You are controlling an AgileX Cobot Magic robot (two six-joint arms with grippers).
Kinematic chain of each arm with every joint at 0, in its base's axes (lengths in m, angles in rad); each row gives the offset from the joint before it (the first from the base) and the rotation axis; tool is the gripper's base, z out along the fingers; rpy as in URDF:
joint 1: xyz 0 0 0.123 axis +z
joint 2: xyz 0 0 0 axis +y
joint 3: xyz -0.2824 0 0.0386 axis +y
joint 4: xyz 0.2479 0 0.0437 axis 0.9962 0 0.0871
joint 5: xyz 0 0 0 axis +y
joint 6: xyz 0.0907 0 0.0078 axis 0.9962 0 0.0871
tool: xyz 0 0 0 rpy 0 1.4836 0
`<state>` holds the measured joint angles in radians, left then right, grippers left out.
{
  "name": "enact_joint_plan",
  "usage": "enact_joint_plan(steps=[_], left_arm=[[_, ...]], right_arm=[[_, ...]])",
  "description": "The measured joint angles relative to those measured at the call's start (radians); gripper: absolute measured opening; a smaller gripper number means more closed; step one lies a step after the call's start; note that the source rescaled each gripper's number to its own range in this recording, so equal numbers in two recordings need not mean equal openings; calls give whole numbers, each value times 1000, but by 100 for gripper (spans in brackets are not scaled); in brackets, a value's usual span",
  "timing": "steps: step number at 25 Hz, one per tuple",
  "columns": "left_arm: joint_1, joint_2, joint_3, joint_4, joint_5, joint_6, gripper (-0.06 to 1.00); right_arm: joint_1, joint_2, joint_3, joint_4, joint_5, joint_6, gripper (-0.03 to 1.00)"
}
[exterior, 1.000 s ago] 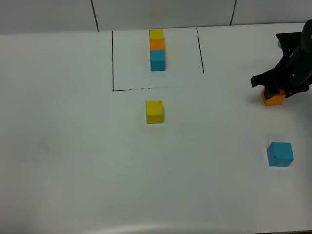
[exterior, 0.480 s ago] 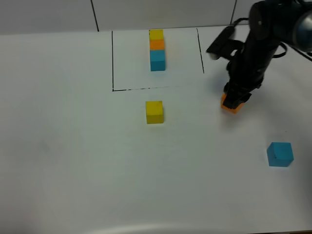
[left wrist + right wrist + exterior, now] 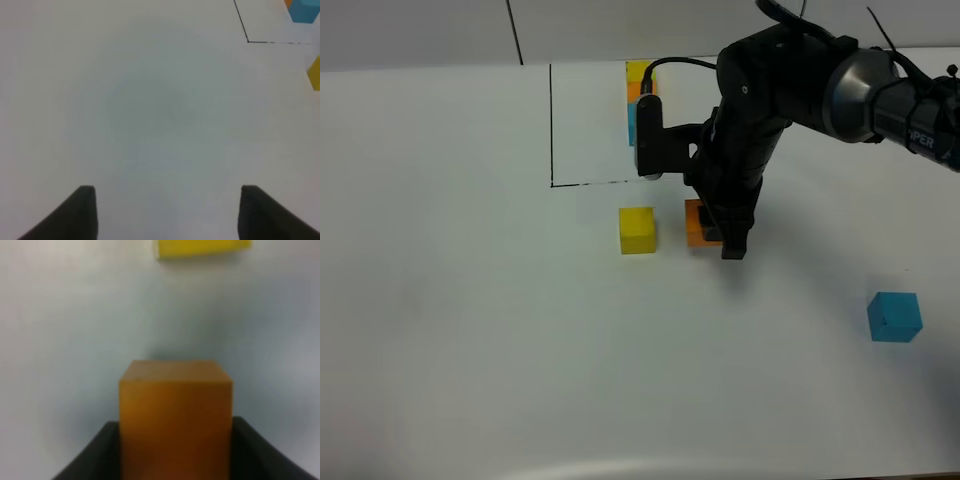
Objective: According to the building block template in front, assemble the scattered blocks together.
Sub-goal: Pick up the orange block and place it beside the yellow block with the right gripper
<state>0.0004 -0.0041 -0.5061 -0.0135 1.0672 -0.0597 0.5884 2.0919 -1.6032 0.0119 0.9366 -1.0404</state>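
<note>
A white table [image 3: 470, 330] fills the scene, and over its middle the black right arm [image 3: 790, 75] reaches in from the far right corner, bent downward. A black outline [image 3: 551, 120] is drawn on the table beyond the arm's wrist, and the wrist covers part of it. The right gripper [image 3: 720, 238] points down at the table just outside the near line of that outline. Its jaws are clamped on the orange block [image 3: 694, 222] – the wrist view shows the block filling the space between the two dark fingers. Whether the block rests on the table or hangs just above it cannot be told. The left gripper [image 3: 165, 210] appears only in its own wrist view, its fingers standing apart with nothing but bare table between them, well away from the blocks. The template row [image 3: 636, 72] lies inside the outline, behind the right gripper's wrist, so only a strip of its yellow, orange and blue shows. The yellow block [image 3: 637, 230] sits on the table just beside the right gripper, next to the held orange block with a small gap between the two. The blue block [image 3: 894, 317] lies well apart from that gripper on its other side – nearer the front edge of the table and alone.
</note>
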Motion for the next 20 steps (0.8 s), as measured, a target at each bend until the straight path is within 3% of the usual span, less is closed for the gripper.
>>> enact_joint_plan(steps=[3,12,20], left_arm=[[0,0,0,0,0,0,35],[0,0,0,0,0,0,35],[0,0,0,0,0,0,35]], right_arm=[[6,13,-17,-1,-21,-25,1],[6,137,-169,0,72,-31,1],[6,197,-195,5,78,-31,1]])
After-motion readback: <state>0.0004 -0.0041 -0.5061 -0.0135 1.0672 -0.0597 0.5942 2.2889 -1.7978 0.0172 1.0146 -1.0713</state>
